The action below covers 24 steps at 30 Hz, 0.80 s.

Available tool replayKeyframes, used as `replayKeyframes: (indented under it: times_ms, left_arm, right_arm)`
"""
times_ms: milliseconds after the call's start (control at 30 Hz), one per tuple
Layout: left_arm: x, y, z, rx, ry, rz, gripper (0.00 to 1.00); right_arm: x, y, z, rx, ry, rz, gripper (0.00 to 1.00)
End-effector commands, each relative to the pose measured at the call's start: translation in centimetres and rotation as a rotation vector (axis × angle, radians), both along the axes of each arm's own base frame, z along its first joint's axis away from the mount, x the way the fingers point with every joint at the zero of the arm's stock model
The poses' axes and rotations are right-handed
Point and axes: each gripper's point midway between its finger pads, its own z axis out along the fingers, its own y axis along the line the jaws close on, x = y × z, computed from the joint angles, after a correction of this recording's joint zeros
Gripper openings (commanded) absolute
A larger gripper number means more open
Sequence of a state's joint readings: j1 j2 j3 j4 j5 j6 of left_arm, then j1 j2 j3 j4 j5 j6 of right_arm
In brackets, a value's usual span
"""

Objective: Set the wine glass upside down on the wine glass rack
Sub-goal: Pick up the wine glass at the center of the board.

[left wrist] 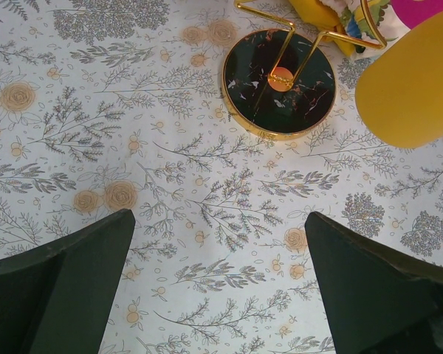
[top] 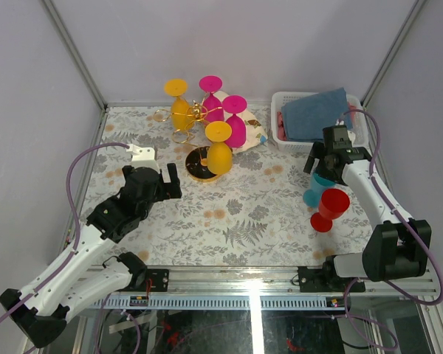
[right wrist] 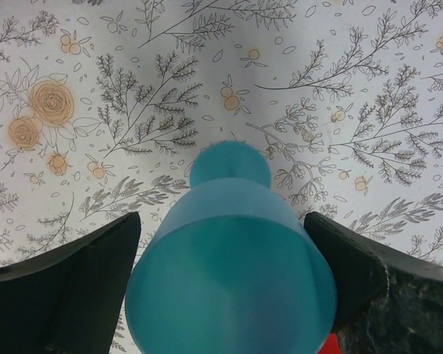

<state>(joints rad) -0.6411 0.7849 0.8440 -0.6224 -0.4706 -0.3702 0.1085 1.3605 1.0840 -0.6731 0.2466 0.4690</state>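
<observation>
Resting on counter [top: 244, 214] well right of wine glass rack [top: 197, 164]: teal wine glass [right wrist: 232, 273], flanked by right jaws standing wide apart. Left of rack: left jaws, likewise wide apart, holding nothing.

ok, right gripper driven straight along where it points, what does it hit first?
Most likely the teal glass: it sits between the right gripper's open fingers, bowl nearest the camera, table behind it. Gap to it is unclear.
</observation>
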Motion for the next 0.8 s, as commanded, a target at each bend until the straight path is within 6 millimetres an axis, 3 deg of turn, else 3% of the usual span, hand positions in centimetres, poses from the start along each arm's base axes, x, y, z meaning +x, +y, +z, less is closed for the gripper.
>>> replayKeyframes:
  times_ms: [0, 400, 767]
  left_arm:
    - [0.5, -0.3, 0.7, -0.01, -0.04, -0.005, 1.0]
    - [0.4, -0.3, 0.8, -0.012, -0.042, -0.004, 1.0]
    - [0.0, 0.4, 1.8, -0.031, -0.067, 0.02, 1.0]
  right_arm:
    - [0.2, 0.4, 2.0, 0.01, -0.02, 0.066, 0.99]
    - [-0.2, 1.5, 2.1, 0.046, -0.007, 0.139, 0.99]
    - [0.1, 1.8, 2.6, 0.056, -0.021, 0.165, 0.8]
